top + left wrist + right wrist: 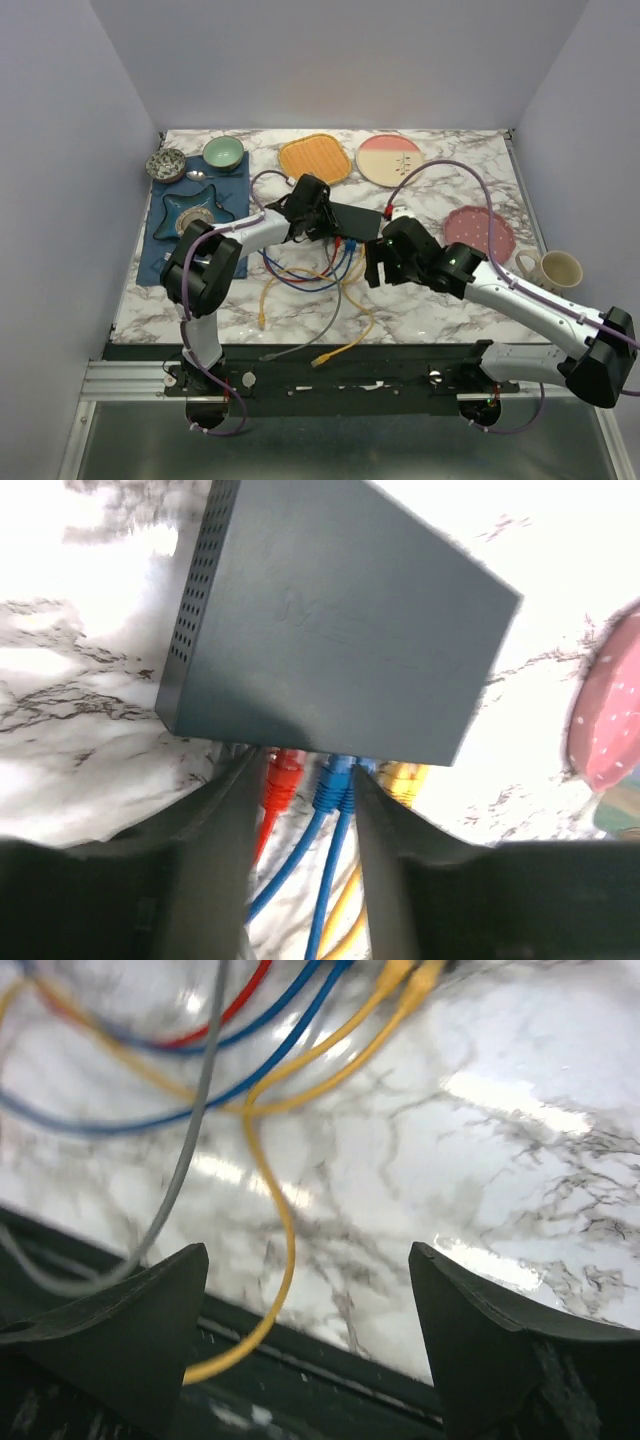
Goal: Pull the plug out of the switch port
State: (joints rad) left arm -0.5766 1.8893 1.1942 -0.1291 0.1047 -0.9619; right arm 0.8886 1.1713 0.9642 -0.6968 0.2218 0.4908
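Switch (340, 630): matte dark-grey slab, plugs (335, 780) in edge; left jaws part-open astride them, right jaws wide.

Near the far edge of the marble table (430, 310), a ridged orange plate (316, 158), square with rounded corners. Just right of the orange plate, a round cream-and-pink plate (389, 159); farther right and nearer, a pink dotted plate (479, 232), and farther right again a beige mug (553, 270). Left of the orange plate, a green bowl (223, 153), then a speckled bowl (166, 164), a spoon (200, 175) just in front of the two, and a blue cloth mat (195, 250) bearing a teal star-shaped dish (192, 212).
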